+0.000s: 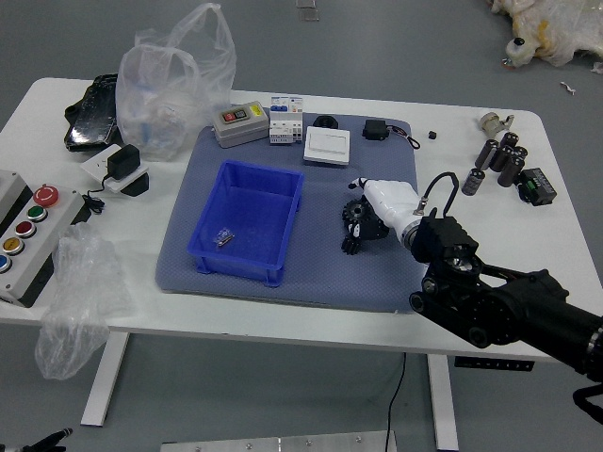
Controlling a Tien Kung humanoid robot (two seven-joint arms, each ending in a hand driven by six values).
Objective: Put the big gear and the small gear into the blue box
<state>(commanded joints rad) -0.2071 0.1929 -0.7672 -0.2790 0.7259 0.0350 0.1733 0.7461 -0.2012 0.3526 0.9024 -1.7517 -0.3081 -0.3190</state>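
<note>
White control box (42, 235) is sitting at the table's left edge. Left hand (49, 441) is barely showing off the near-left corner; can't tell its state. Clear plastic bag (83, 292) is drooping over the near edge. Blue box (250, 221) is standing on the mat's (325, 278) left half, with a small shiny piece (224, 237) lying inside near its left wall. Right hand (388, 201) is reaching in over the mat's right half, partly covering a dark, toothed-looking part (356, 213), probably one of the gears; can't tell which size, or whether the hand is pinching it. Not identifying the other gear for sure.

Risks: a shallow, edge-only hold would be letting the part slip on lift. A low carry leftward would be clipping the box's right wall and shoving the box. Releasing early would be dropping the gear outside that wall.
</note>
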